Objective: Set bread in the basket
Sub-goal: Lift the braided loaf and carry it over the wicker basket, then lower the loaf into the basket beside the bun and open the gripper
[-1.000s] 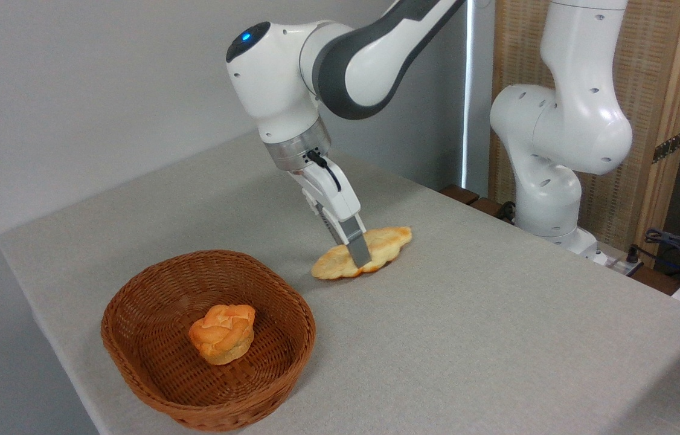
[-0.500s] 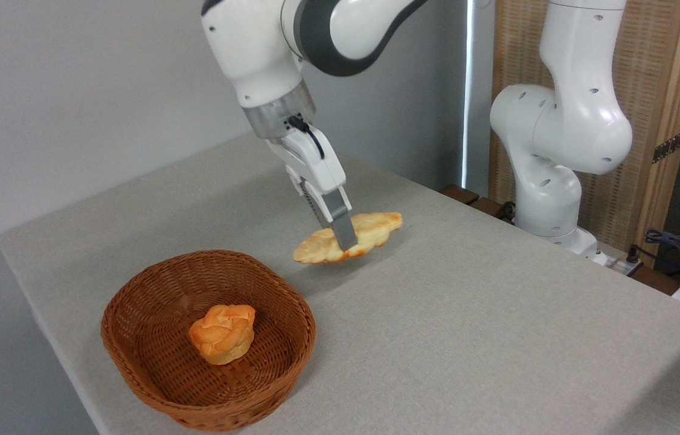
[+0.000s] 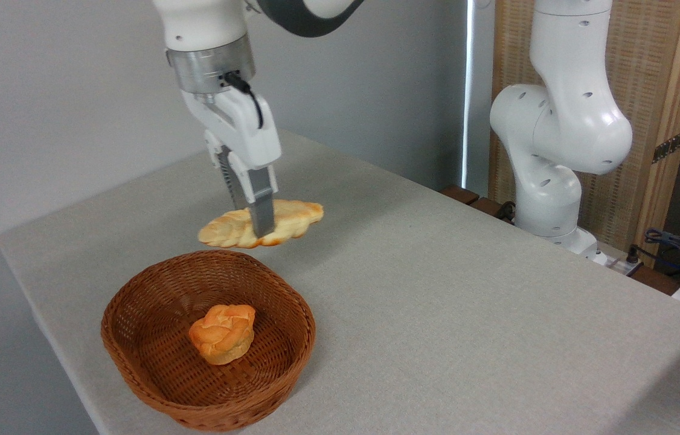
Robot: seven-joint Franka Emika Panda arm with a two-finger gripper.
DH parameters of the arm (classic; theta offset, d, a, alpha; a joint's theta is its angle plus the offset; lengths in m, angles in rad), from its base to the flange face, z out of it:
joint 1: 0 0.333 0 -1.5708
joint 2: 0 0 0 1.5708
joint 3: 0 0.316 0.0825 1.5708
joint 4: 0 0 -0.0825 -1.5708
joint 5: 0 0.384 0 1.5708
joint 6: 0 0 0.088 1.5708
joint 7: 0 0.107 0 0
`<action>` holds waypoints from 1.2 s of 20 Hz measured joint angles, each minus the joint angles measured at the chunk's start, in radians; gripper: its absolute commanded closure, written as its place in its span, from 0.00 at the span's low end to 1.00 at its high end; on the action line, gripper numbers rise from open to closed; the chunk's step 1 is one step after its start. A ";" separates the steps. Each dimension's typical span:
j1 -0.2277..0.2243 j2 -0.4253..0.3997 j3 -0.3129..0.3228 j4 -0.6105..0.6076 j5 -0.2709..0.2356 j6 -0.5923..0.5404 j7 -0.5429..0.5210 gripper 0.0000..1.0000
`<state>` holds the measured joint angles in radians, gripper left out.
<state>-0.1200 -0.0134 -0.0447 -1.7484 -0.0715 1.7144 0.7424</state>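
**Currently: arm holding loaf aloft**

We are seeing the gripper [image 3: 257,226] pointing straight down, clamping the bread [image 3: 261,223] at mid-length. The loaf is hanging level in the air, just behind the basket [image 3: 134,356], which is holding a bun [image 3: 223,332] on the table [image 3: 467,314].

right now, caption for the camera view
Gripper holds the bread in the air near the basket.

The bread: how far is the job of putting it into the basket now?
Picked up: the tool is shut on the bread, clear of the table. In hand: carrying it near the basket rim. Left: moving over the basket, beside the bun, and releasing.
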 measured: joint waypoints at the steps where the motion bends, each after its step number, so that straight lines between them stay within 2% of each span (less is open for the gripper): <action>1: 0.000 0.017 0.000 0.019 -0.015 0.001 0.000 0.42; 4: -0.002 0.060 -0.002 0.067 -0.037 0.013 -0.001 0.25; 6: -0.004 0.087 -0.004 0.098 -0.041 0.026 -0.005 0.05; 9: -0.004 0.110 -0.007 0.122 -0.041 0.070 -0.008 0.00; 22: -0.002 0.113 -0.006 0.135 -0.041 0.084 -0.017 0.00; 24: -0.001 0.113 -0.002 0.146 -0.056 0.084 -0.030 0.00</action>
<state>-0.1208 0.0997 -0.0465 -1.6024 -0.1273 1.7988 0.7122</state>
